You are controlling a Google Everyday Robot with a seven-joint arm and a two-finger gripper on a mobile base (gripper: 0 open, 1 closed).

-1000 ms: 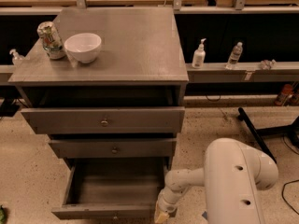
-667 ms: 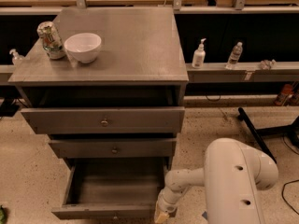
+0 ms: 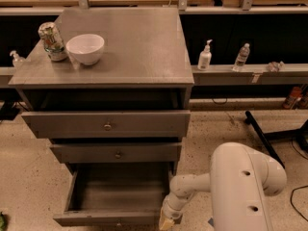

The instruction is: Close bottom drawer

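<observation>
My arm [image 3: 243,189] fills the lower right, its white bulk bent down beside the grey cabinet [image 3: 101,80]. The bottom drawer [image 3: 118,191] is pulled well out at the foot of that cabinet, its inside bare and its front panel near the lower edge of view. My claw [image 3: 167,221] sits low at the right end of that panel, touching it or just beside it; I cannot tell whether the claw is apart or together.

Nothing has shifted over the last second: arm, claw and drawer lie just as they did. I am at rest, and the bottom drawer stands open. The two drawers above, the middle drawer [image 3: 115,153] and the top drawer [image 3: 107,124], stand a little proud.

The worktop [image 3: 139,42] carries a white bowl [image 3: 85,48] and, just beside it, a can [image 3: 52,41], both near the left side. The floor [image 3: 216,129] is speckled and pale. Behind, a ledge [image 3: 250,73] holds a pump bottle [image 3: 205,57] and a water bottle [image 3: 241,57].
</observation>
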